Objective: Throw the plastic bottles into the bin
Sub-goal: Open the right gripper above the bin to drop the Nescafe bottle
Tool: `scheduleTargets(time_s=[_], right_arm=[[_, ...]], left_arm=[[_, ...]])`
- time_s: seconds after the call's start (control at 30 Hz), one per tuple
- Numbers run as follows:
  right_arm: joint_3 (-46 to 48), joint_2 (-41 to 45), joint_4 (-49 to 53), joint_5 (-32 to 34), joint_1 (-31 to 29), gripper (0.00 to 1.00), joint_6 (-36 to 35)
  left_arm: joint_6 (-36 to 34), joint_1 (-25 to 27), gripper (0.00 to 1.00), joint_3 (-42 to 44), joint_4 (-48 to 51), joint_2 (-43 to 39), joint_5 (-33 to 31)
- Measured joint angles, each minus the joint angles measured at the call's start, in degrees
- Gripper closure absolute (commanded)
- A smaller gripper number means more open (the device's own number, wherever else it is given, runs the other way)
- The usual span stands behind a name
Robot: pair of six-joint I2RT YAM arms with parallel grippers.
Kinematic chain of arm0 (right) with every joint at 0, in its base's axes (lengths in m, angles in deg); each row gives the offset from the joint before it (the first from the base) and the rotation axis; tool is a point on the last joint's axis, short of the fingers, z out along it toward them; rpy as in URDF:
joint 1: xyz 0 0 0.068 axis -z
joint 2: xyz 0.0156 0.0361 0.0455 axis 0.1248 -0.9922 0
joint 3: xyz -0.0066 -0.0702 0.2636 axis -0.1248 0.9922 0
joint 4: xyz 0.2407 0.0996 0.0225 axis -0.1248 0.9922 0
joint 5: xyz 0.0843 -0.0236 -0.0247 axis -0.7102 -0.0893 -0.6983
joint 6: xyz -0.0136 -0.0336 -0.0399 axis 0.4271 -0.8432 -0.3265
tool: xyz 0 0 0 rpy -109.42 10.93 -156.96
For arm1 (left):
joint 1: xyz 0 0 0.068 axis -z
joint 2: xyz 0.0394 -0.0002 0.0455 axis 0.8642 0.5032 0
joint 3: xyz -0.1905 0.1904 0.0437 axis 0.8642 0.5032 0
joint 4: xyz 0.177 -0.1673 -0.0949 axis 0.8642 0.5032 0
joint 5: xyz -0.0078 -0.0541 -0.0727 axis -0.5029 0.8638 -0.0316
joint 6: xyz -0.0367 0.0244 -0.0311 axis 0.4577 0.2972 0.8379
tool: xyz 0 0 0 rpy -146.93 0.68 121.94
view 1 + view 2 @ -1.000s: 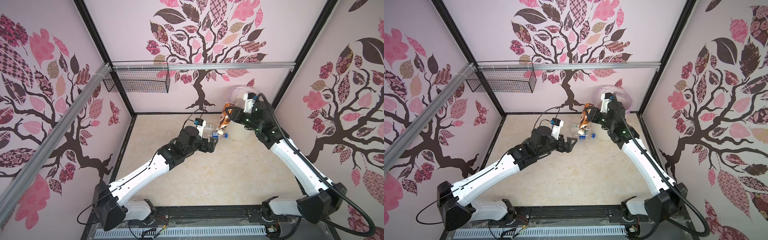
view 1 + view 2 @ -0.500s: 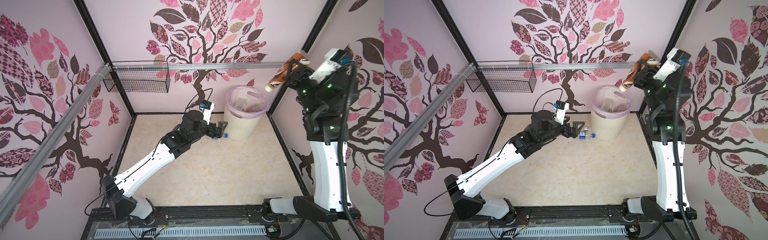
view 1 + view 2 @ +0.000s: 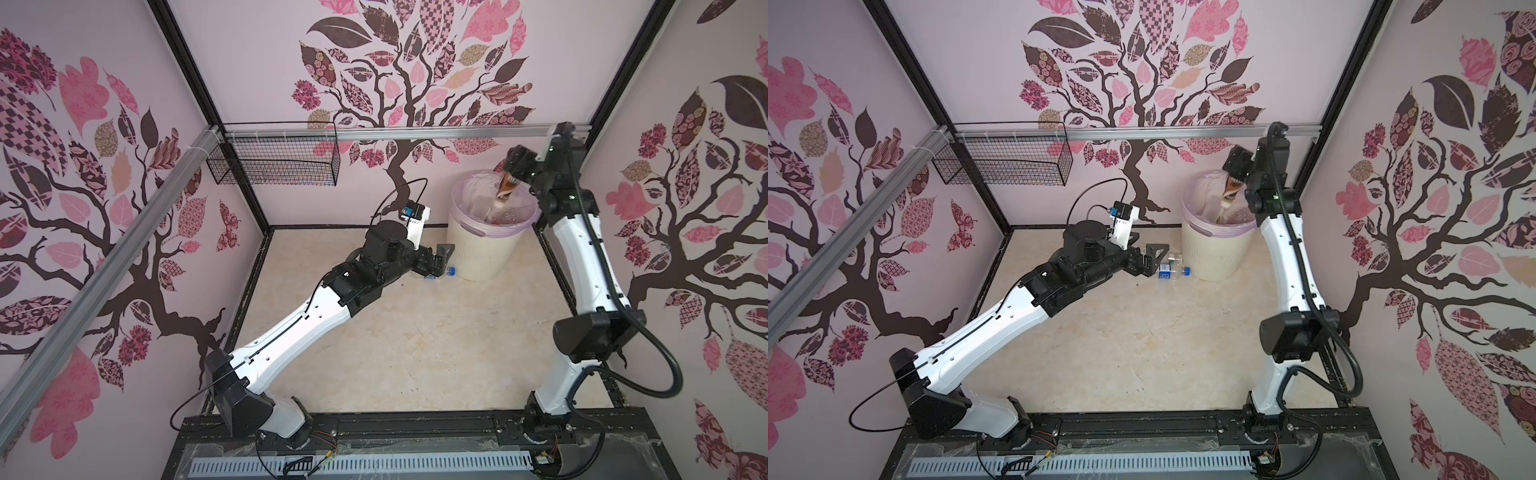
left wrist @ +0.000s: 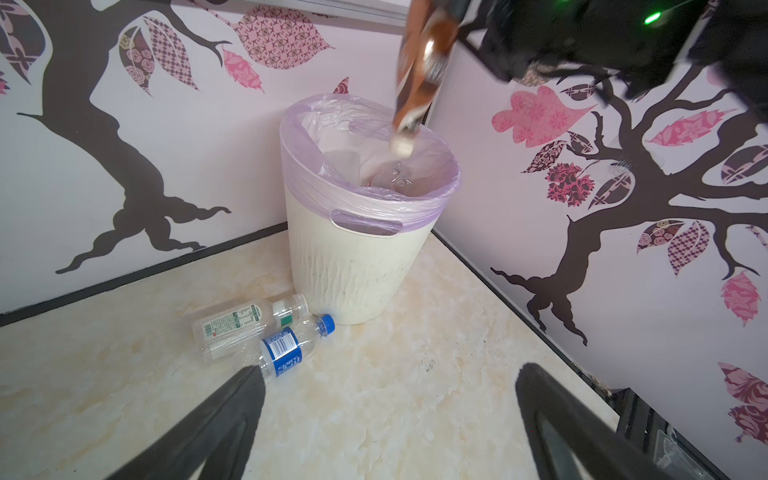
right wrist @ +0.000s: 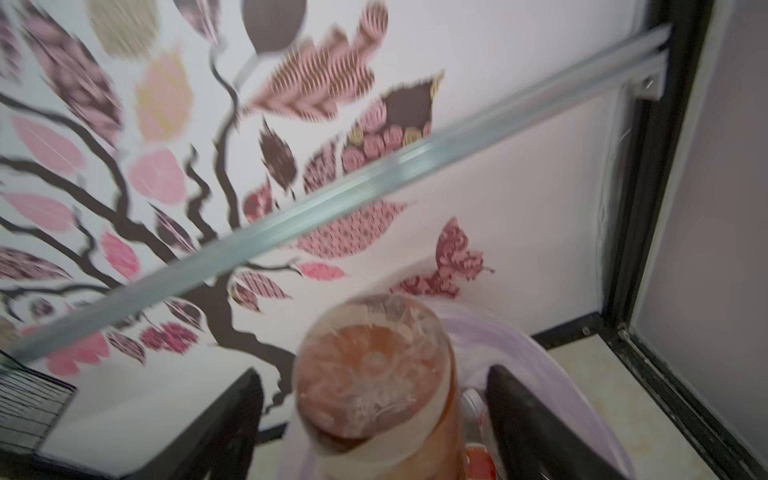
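The cream ribbed bin (image 3: 482, 253) (image 3: 1217, 253) (image 4: 349, 266) with its lilac bag (image 5: 519, 349) stands in the far right corner. My right gripper (image 3: 516, 161) (image 3: 1237, 160) (image 5: 372, 372) hangs open above its rim. A brown-labelled plastic bottle (image 3: 505, 189) (image 3: 1229, 191) (image 4: 415, 83) (image 5: 374, 399) drops cap-down between the jaws, touching neither finger, and is blurred. Clear bottles lie inside the bin. On the floor against the bin lie a blue-labelled bottle (image 4: 286, 351) (image 3: 1173, 273) and a clear green-printed one (image 4: 241, 322). My left gripper (image 3: 440, 259) (image 3: 1152, 257) (image 4: 390, 370) is open and empty high above the floor.
A black wire mesh basket (image 3: 274, 166) (image 3: 1005, 166) hangs on the back rail at the left. The bin sits close to the back and right walls. Black frame strips edge the marbled floor (image 3: 415, 340).
My right arm swung down from high up to just over the bin, opened, and let go of the brown bottle. The left gripper has risen a little.
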Motion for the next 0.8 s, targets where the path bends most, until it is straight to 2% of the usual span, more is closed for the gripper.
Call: scheduleTargets(time_s=[0.13, 0.53, 0.67, 0.8], right_arm=[[1.77, -1.11, 3.8, -2.29, -0.04, 0.0, 0.55], [1.62, 8.17, 2.89, -4.94, -0.2, 0.01, 1.18], [7.26, 13.4, 1.44, -4.94, -1.73, 0.01, 1.01], [16.17, 18.88, -0.57, -4.17, -5.77, 0.01, 0.35]], left_arm=[[0.02, -0.24, 0.02, 0.44, 0.09, -0.07, -0.37], [2.38, -0.66, 0.02, 4.37, 1.4, -1.33, -1.01], [5.29, -2.67, 0.02, 5.97, 1.57, -2.89, -0.79], [9.22, -5.88, 0.02, 7.45, 1.92, -3.23, -0.37]])
